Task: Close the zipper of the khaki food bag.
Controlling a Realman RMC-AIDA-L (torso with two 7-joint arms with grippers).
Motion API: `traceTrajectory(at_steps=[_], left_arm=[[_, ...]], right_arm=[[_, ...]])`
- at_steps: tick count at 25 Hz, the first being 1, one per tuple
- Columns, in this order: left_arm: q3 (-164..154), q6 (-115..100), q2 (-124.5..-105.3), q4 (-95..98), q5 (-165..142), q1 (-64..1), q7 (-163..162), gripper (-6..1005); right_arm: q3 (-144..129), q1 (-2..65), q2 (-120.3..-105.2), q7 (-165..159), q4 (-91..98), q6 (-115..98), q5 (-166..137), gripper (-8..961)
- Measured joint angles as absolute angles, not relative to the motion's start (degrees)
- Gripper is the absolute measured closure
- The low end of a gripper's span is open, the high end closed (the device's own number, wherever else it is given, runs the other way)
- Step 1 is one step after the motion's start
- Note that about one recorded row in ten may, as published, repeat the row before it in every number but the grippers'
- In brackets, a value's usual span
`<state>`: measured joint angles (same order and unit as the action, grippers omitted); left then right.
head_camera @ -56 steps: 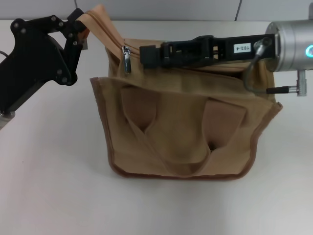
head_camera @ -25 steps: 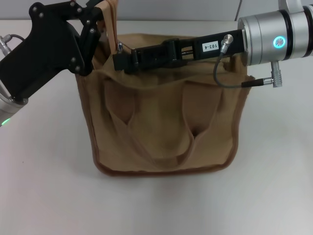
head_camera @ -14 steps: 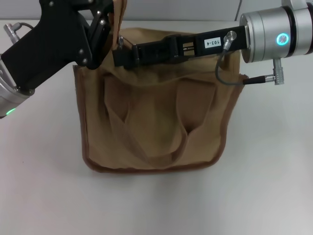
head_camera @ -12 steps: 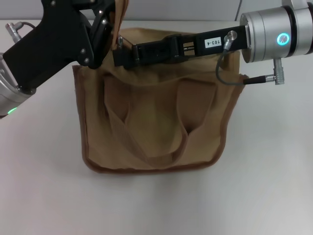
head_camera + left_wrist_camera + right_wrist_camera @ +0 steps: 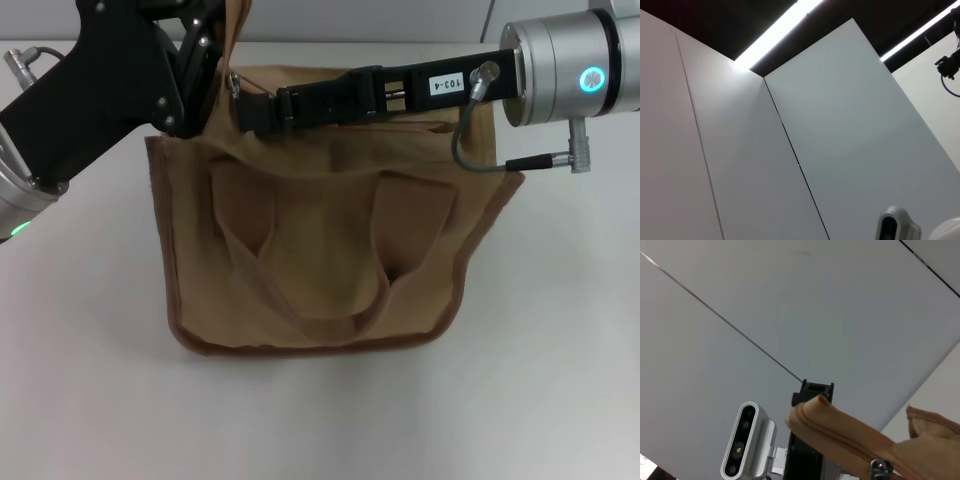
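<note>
Khaki food bag [image 5: 330,260] slumps soft on the white table [image 5: 560,380], canvas light and floppy; behind its handles, right gripper [image 5: 245,108] is open beside the zipper [image 5: 881,467] pull, holding nothing, while left gripper [image 5: 205,50] clamps the far corner tail [image 5: 840,427] taut.

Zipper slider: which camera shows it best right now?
The right wrist view: the silver slider shows close up on the zipper. In the head view it is only a small glint beside the right gripper. The left wrist view shows none of it.
</note>
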<state>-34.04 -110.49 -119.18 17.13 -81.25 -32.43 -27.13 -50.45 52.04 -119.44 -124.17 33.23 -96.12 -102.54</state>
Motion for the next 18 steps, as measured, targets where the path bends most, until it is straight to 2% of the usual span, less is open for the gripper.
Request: traceTrajectory(at_steps=[7, 18], left_arm=[[-34.2, -110.8, -119.18, 16.4, -80.9, -32.4, -27.1, 996], [-34.1, -110.3, -119.18, 15.6, -80.9, -33.0, -26.9, 996]], right_arm=[[-50.6, 51.6, -119.45, -124.1, 33.3, -96.0, -102.5, 347], [-50.4, 51.5, -119.21, -124.4, 34.7, -95.7, -102.5, 354]])
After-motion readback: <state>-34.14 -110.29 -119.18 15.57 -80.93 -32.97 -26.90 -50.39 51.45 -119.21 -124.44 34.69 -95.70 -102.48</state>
